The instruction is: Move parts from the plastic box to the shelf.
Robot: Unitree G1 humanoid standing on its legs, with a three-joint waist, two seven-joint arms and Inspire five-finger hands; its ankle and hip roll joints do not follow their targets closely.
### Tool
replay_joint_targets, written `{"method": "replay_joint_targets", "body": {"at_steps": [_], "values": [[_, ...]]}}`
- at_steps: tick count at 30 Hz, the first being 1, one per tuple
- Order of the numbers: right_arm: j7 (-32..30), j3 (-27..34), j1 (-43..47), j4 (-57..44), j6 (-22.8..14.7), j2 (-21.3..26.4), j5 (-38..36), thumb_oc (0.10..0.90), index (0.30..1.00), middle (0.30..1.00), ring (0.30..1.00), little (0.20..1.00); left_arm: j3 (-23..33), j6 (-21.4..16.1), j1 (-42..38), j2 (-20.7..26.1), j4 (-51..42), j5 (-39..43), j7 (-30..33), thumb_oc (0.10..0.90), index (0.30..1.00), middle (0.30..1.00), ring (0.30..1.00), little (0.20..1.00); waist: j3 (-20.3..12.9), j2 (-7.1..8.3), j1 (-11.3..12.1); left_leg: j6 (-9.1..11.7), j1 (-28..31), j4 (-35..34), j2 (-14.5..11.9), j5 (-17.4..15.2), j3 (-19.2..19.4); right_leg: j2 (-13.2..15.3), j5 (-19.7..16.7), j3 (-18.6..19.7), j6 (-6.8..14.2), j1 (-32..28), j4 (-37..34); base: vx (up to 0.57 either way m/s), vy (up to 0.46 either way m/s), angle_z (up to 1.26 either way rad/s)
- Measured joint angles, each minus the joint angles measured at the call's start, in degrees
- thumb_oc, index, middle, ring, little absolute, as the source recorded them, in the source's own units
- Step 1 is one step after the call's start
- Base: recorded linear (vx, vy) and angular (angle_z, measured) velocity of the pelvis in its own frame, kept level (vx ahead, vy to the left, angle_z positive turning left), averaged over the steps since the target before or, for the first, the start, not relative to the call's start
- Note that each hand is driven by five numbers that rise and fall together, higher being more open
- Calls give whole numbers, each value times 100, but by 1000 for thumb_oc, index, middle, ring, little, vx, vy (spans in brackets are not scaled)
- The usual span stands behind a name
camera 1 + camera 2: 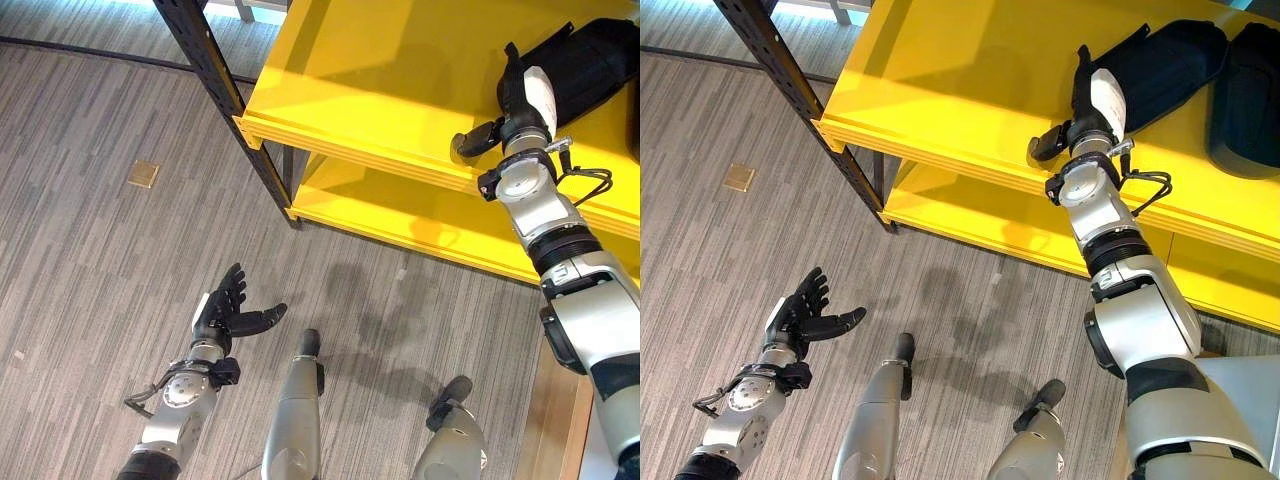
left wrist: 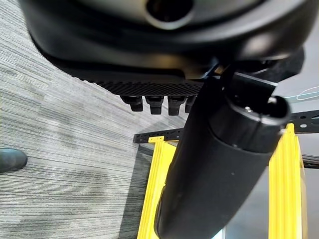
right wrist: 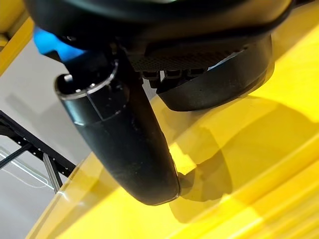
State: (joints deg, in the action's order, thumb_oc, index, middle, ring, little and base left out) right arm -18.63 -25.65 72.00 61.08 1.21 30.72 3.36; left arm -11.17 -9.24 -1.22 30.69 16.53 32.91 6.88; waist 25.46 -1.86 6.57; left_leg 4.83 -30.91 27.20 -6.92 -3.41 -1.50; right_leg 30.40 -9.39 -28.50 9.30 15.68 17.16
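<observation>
Left hand (image 1: 228, 312) hangs over grey floor, fingers spread, empty. Right hand (image 1: 1095, 105) rests against a black moulded part (image 1: 1165, 60) on the yellow shelf (image 1: 970, 90); fingers spread.

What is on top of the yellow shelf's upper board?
Two black parts lie on the yellow shelf, the right robot hand at the nearer one.

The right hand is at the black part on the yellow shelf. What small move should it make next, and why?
Probably the right hand should lift a little and draw back from the black part. That part already lies on the yellow shelf, beside another dark part. The fingers are open and do not grip it. The left hand hangs open over the floor.
</observation>
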Motion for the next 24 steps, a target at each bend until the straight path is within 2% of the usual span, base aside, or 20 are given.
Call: {"method": "replay_joint_targets", "body": {"at_steps": [8, 13, 24], "values": [[135, -202, -1, -181, 55, 0, 247, 900, 1000, 1000, 1000, 1000, 23, 0, 71, -2, 49, 5, 0, 900, 1000, 1000, 1000, 1000, -1, 0, 8, 5, -26, -15, -6, 3, -12, -21, 13, -19, 13, 8, -50, 0, 0, 0], [207, -296, 0, -434, 73, -2, 345, 900, 1000, 1000, 1000, 1000, 31, 0, 91, -7, 94, 7, 2, 900, 1000, 1000, 1000, 1000, -3, 3, 19, 20, -104, -12, -6, 27, -35, -37, 80, -50, 94, 15, -97, 8, -4, 2], [321, -464, 0, -509, 69, -4, 561, 900, 1000, 1000, 1000, 1000, 91, -1, 82, -7, 98, 18, 13, 900, 1000, 1000, 1000, 1000, -3, 5, 143, 2, -108, -14, -5, 46, -43, -37, 75, -50, 93, 12, -77, 0, 0, 0]]}}
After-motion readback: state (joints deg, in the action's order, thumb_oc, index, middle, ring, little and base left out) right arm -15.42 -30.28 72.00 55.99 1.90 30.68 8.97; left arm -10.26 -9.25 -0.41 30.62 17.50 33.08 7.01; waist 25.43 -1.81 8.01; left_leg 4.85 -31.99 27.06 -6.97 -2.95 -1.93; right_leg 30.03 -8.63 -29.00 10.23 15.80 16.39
